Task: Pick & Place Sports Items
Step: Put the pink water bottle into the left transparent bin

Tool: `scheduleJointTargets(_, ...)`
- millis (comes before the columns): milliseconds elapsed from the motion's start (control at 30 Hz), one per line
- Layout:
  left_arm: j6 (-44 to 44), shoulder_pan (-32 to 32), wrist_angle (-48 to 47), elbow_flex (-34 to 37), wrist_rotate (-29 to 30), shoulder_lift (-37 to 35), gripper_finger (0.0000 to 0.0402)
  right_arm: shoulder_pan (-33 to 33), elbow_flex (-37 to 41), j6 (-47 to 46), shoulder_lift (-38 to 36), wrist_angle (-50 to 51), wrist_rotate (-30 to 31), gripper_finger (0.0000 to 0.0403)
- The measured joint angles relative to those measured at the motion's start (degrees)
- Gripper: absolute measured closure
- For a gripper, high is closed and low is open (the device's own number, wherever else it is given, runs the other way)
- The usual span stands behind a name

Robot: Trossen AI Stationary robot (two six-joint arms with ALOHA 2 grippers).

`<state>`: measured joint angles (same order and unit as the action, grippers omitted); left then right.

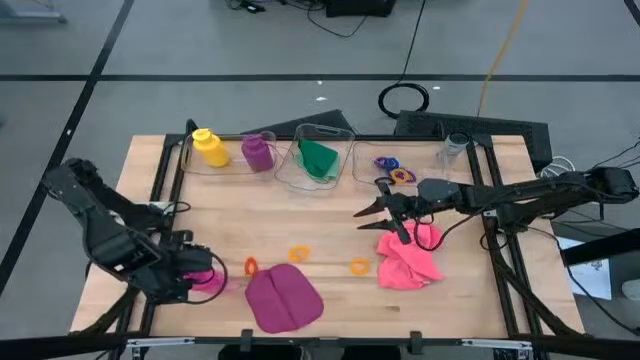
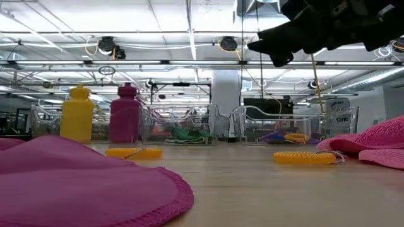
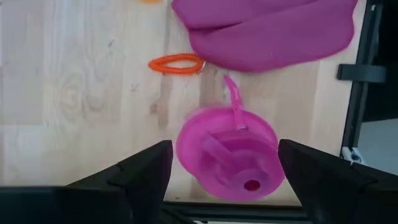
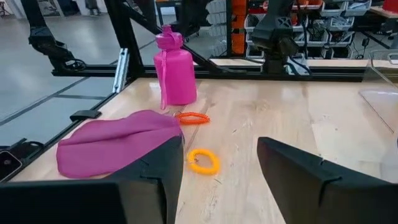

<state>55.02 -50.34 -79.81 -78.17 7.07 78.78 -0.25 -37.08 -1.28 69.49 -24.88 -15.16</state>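
Left gripper (image 3: 221,171): fingers spread, straddling magenta bottle (image 3: 227,154), contact unclear. Right gripper (image 1: 372,209): parted, empty, above pink cloth (image 1: 408,258).

Grey floor (image 1: 200,40) with dark seams surrounds the wooden table (image 1: 330,290). Beyond its far edge, ceiling lights (image 2: 189,19) glow over what may be shelving.

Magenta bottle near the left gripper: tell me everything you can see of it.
The magenta bottle is small, smooth, plastic-looking, with a round cap, narrower spout and a thin strap hanging down its side. It stands upright on the wooden table, near the front left. The left gripper is above it, fingers open on either side, not touching. An orange ring and a purple cloth lie close by, apart from it.
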Motion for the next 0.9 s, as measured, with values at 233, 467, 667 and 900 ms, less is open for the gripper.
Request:
scheduleJointTargets(233,0.63,-1.36,0.00,0.00,-2.44,0.00,0.0153,0.00,0.01,0.00,0.02,-0.02,0.02,0.0259)
scheduleJointTargets(467,0.70,-2.31,-0.04,0.02,-2.28,0.00,0.0154,0.00,-0.01,0.00,0.02,-0.04,0.01,0.0259)
scheduleJointTargets(667,0.73,-2.26,-0.07,0.02,-2.05,-0.02,0.0182,-0.01,0.00,0.00,0.02,-0.07,0.00,0.0259)
scheduleJointTargets(900,0.72,-2.26,-0.07,0.02,-2.05,-0.02,0.0244,0.00,-0.01,0.02,0.02,-0.07,0.02,0.0259)
